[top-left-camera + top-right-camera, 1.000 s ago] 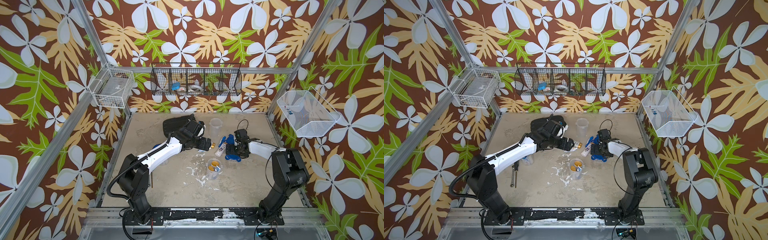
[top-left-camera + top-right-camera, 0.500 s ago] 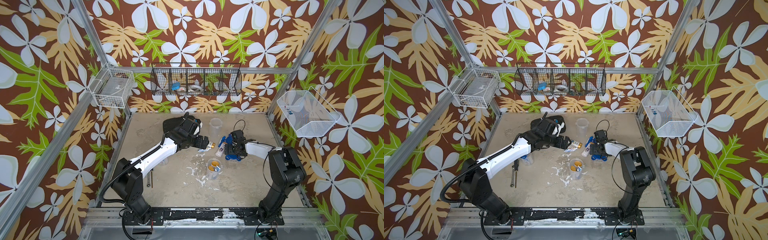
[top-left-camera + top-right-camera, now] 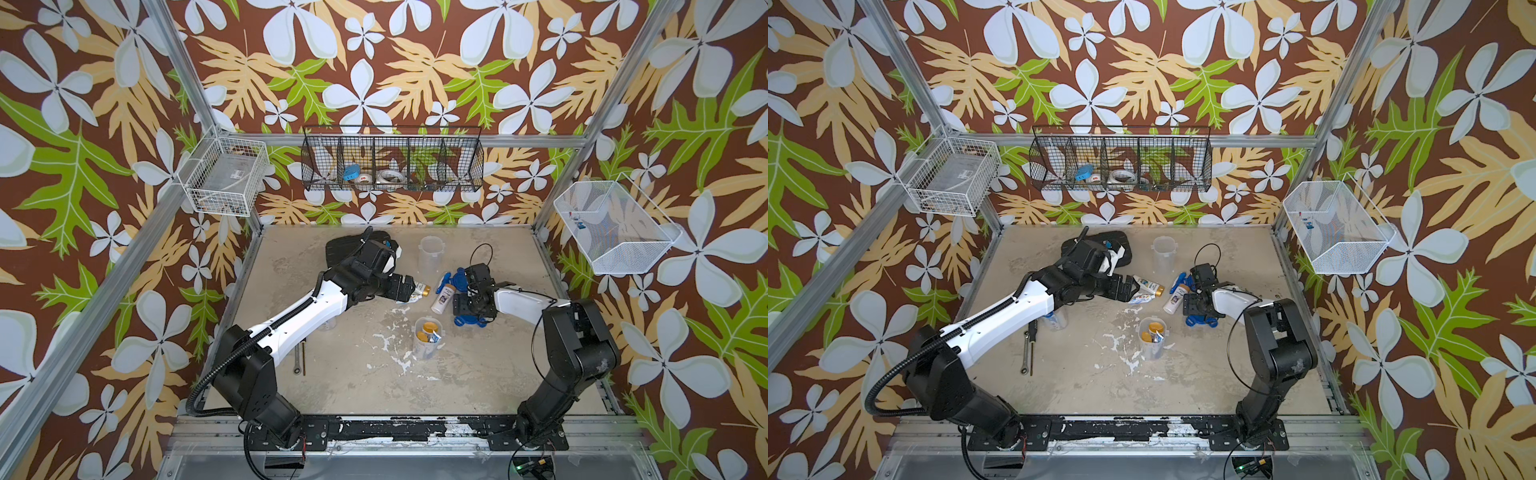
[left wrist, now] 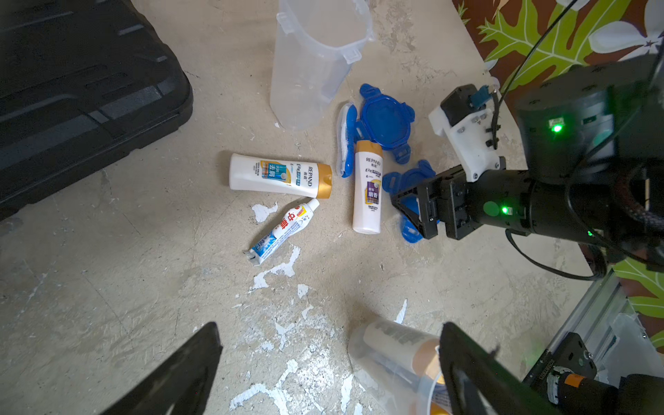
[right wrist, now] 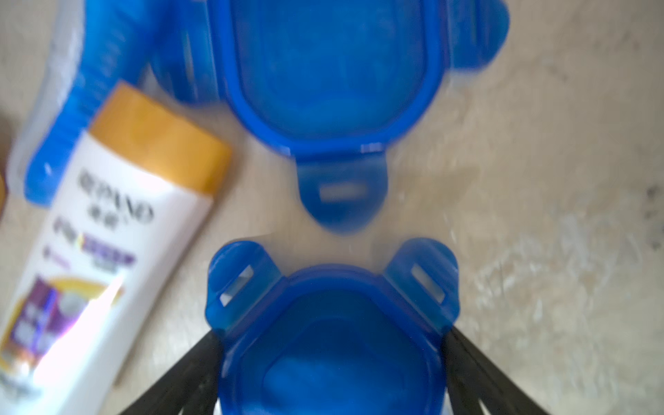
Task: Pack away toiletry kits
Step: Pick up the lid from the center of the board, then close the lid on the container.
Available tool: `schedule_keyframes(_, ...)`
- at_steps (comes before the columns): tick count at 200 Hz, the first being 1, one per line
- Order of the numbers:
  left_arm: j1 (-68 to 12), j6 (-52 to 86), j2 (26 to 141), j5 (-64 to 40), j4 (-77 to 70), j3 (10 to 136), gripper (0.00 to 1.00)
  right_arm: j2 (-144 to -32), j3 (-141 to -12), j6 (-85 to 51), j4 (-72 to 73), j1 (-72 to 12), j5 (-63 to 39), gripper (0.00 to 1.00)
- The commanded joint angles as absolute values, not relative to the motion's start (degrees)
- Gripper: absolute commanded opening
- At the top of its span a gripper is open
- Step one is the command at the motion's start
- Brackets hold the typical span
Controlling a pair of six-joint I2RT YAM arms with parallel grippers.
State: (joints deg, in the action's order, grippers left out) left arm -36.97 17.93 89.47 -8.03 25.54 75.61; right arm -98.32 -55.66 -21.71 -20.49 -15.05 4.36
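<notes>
My left gripper (image 4: 328,359) hangs open over bare table beside a clear tumbler (image 4: 391,355) that holds a bottle; both top views show this tumbler (image 3: 426,343) upright. Ahead lie two white bottles with orange caps (image 4: 280,176) (image 4: 368,190), a toothpaste tube (image 4: 284,228), a blue toothbrush (image 4: 346,140) and a loose blue lid (image 4: 386,120). An empty tumbler (image 3: 431,253) stands behind them. My right gripper (image 5: 330,359) is down on a second blue lid (image 5: 330,341), its fingers pressed against both sides. A third tumbler (image 3: 1054,318) shows under the left arm.
A black ribbed case (image 3: 345,249) lies at the back left behind my left arm. A wrench (image 3: 299,359) lies near the left edge. On the walls hang a black wire basket (image 3: 392,164) and two white wire baskets (image 3: 226,174) (image 3: 615,226).
The right gripper's jaws have narrowed onto the blue lid. The left arm's elbow has swung left while its gripper stayed near the bottles.
</notes>
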Motion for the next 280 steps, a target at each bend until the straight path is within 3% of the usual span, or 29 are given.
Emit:
schedule_keyframes(1, -36.87, 18.11, 88.69, -8.18, 25.53, 75.41, 0.96, -94.83, -56.07, -20.21, -24.71, -15.14, 3.96, 0.74)
schedule_keyframes(76, -36.8, 18.36, 83.88, -5.96, 25.92, 70.67, 0.95, -77.2, -57.56, -20.93, -38.17, -18.93, 0.91, 0.73)
schedule_keyframes(135, -36.85, 19.56, 78.13, -4.66, 25.45, 64.73, 0.95, -66.46, -62.25, -32.08, -49.07, -35.32, 2.26, 0.71)
schedule_keyframes(186, -36.91, 19.69, 73.01, -4.9, 25.92, 60.33, 0.95, -71.53, -67.63, -37.57, -50.81, -48.03, 6.82, 0.7)
schedule_keyframes(280, -36.91, 19.23, 66.47, -5.71, 28.95, 56.96, 0.95, -78.87, -69.25, -32.11, -47.15, -48.88, 10.7, 0.7)
